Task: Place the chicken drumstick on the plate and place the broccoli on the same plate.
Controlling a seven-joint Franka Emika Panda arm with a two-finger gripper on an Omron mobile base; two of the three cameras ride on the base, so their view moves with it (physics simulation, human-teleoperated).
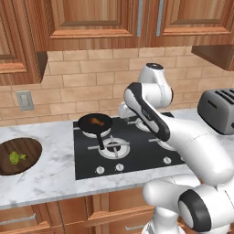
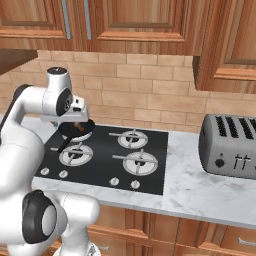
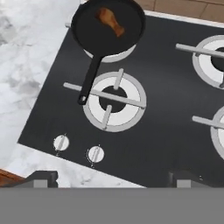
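Note:
The orange-brown chicken drumstick [image 1: 95, 121] [image 3: 110, 21] lies in a black frying pan [image 1: 87, 124] [image 3: 94, 37] on the hob's back left burner, with the pan handle pointing toward the front. The yellowish-green broccoli [image 1: 17, 157] sits on a dark brown round wooden board [image 1: 25, 148] on the counter at the far left. My gripper [image 3: 113, 180] [image 2: 77, 122] hangs above the hob, short of the pan, open with nothing between its fingertips. The blue plate is out of view.
A black four-burner hob [image 1: 137, 157] [image 2: 105, 165] has knobs [image 3: 61, 142] along its front edge. A grey toaster [image 1: 218, 109] [image 2: 230, 145] stands on the marble counter at the right. Wooden cabinets hang overhead, and a wall socket [image 1: 25, 100] is at the left.

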